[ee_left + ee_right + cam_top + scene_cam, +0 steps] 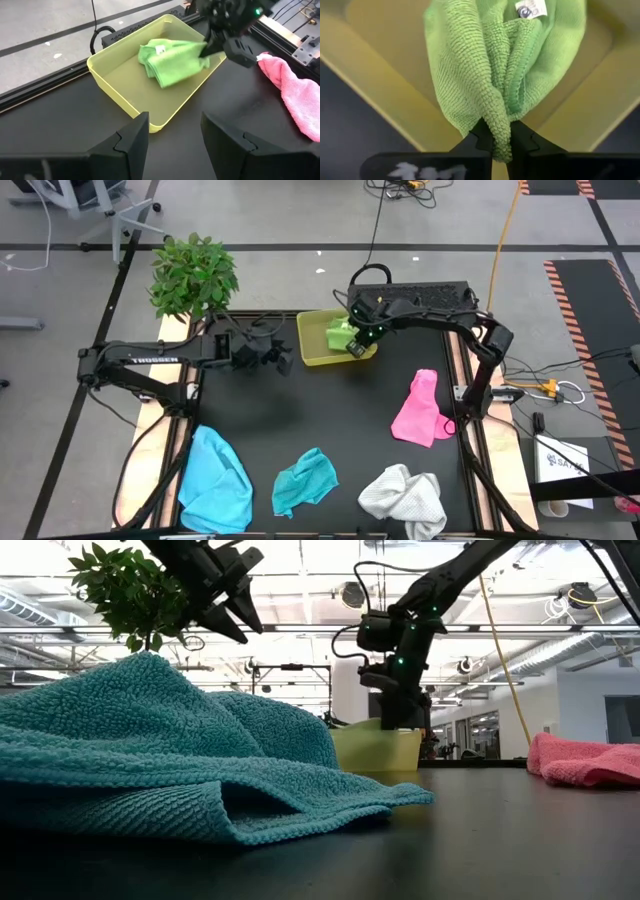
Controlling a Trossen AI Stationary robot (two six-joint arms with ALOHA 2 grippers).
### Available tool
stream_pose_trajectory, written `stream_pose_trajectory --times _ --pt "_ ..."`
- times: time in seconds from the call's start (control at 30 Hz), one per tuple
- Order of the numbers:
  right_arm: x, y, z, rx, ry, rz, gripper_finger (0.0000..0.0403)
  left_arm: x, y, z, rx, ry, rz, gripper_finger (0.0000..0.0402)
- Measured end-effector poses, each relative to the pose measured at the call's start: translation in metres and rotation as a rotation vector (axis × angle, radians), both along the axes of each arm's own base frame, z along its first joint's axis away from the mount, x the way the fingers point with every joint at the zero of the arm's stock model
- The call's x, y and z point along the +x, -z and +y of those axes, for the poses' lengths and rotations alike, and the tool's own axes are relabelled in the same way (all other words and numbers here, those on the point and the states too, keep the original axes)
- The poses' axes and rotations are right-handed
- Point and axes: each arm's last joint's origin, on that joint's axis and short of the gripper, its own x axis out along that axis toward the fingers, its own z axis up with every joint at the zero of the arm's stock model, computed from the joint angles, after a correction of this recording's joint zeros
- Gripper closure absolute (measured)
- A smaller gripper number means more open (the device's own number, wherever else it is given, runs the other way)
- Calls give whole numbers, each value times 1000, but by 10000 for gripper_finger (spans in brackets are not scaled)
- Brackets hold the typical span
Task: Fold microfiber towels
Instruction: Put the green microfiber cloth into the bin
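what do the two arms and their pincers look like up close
Both arms are dark, near-black jointed tubes. The left arm carries white TROSSEN lettering along one link. The right arm shows a small green light near its wrist. The left pincer has two broad, angular black fingers with stepped inner edges. The right pincer has matching black fingers, with white markings, too blurred to read, on the bar below them.

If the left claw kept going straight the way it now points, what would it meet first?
Probably the near wall of the yellow-green tray, straight ahead of the open left claw; beyond it lies the lime green towel, pinched by the right claw. Depth is uncertain.
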Motion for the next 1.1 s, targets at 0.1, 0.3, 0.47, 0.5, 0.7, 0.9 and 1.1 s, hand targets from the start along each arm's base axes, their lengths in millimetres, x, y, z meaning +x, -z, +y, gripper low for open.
stream_pose_trajectory --times 0.1,0.3,0.47,0.5,0.7,0.9,1.1 --pt "-1 7 6 13 -10 23 362 0 0 0 1 11 4 220" --pt "-2 6 7 13 -16 28 307 0 0 0 -7 21 3 220" --pt "-11 -20 12 -28 -31 -20 274 0 0 0 -12 19 0 220" --pt "-13 -27 14 -39 -35 -33 269 0 0 0 -16 17 -2 220" --pt "-25 -59 19 -99 -37 -117 254 3 4 0 -22 15 12 220" --pt "-23 -62 18 -118 -41 -149 256 27 15 3 -70 92 -52 220" --pt "-25 -64 19 -123 -55 -146 267 74 55 15 -89 218 -110 227"
